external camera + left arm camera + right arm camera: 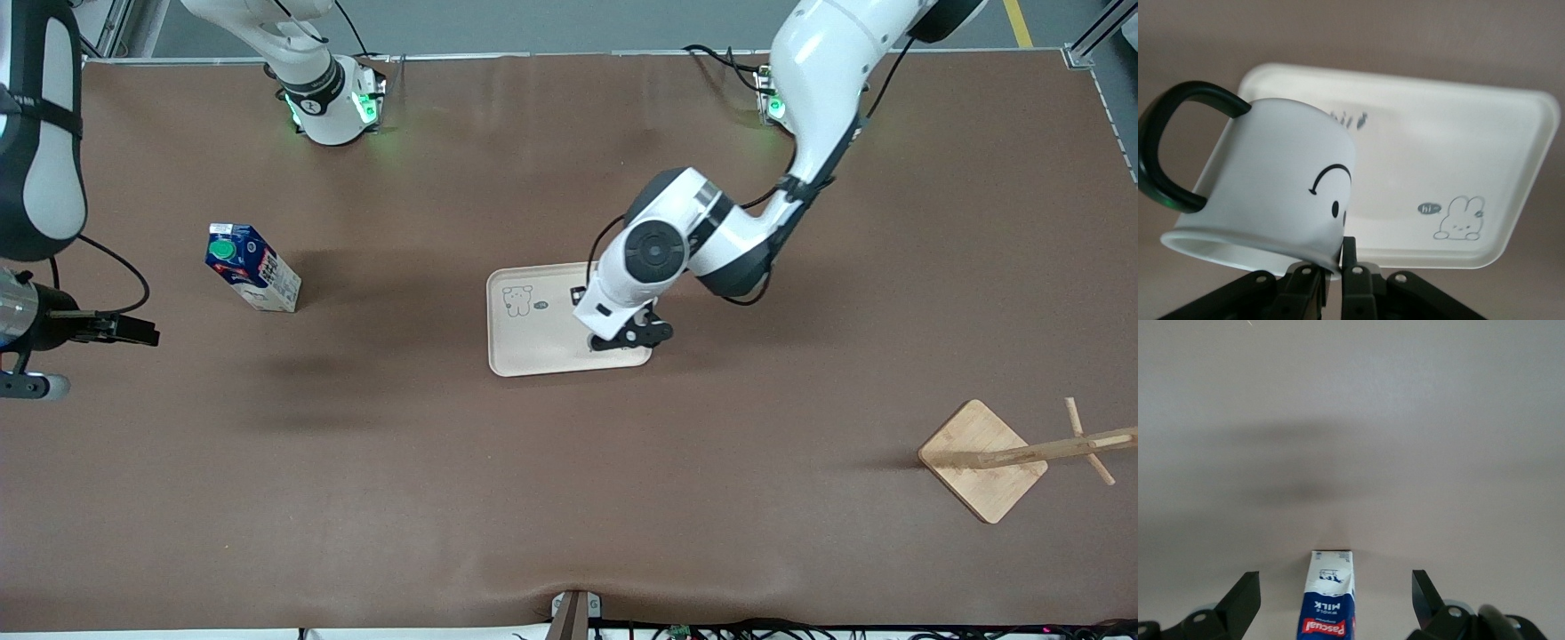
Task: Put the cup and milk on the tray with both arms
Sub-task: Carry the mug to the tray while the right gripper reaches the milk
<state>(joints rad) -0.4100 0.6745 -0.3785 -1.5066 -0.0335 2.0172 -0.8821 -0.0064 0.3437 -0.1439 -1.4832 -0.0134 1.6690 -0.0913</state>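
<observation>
White ceramic shows large in the left wrist view: the cup [1271, 187], tilted with its black handle out to one side, is pinched by its rim in the left gripper [622, 338], whose jaws are closed tight on the wall, and it hangs over the beige tray [533, 342] at the tray's end toward the left arm. So the cup's placing is the step in hand, and it looks close to done (whether the base touches the tray yet I cannot tell). Next, I judge, the cup needs lowering level, then release. The milk [252, 267] stands on the bare table, well apart from the tray toward the right arm's end. The right gripper [1338, 600] hovers above it, fingers spread wide and holding nothing.
</observation>
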